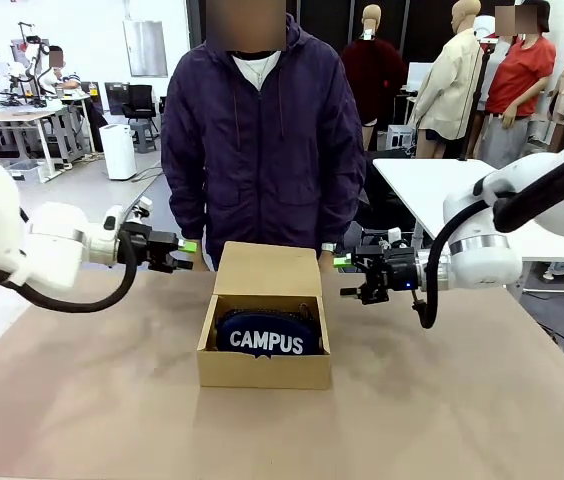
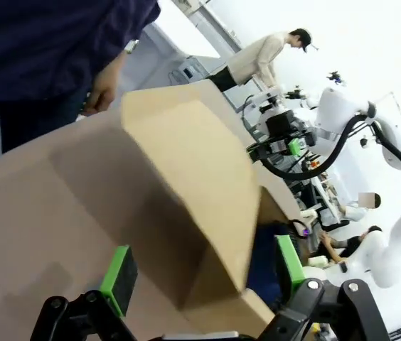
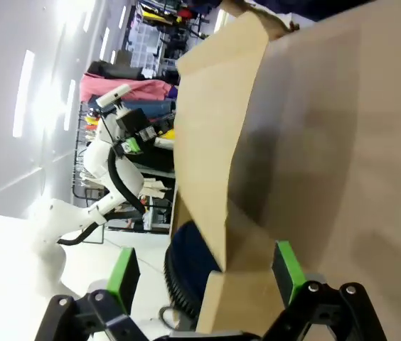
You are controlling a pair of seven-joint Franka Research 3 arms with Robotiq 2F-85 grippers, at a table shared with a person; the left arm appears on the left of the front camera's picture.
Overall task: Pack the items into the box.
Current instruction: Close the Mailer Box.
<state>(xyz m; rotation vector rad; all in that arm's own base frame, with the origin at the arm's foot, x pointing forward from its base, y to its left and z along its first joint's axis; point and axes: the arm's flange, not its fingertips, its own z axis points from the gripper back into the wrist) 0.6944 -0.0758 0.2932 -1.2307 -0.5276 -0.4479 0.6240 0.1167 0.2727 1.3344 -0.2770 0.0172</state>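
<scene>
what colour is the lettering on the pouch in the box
White, on the navy pouch inside the cardboard box; clearest in the front view.

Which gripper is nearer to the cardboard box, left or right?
Right, slightly. The right gripper hovers close beside the raised flap of the box; the left gripper hovers a little farther off the other side.

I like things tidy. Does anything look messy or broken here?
Nothing stands out. The pouch lies inside the box, lid up, with the open left gripper and right gripper either side.

Front camera looks across the table (image 1: 462, 400) at the person (image 1: 262, 130); both wrist cameras closely face the box (image 1: 262, 372) from opposite sides.
</scene>
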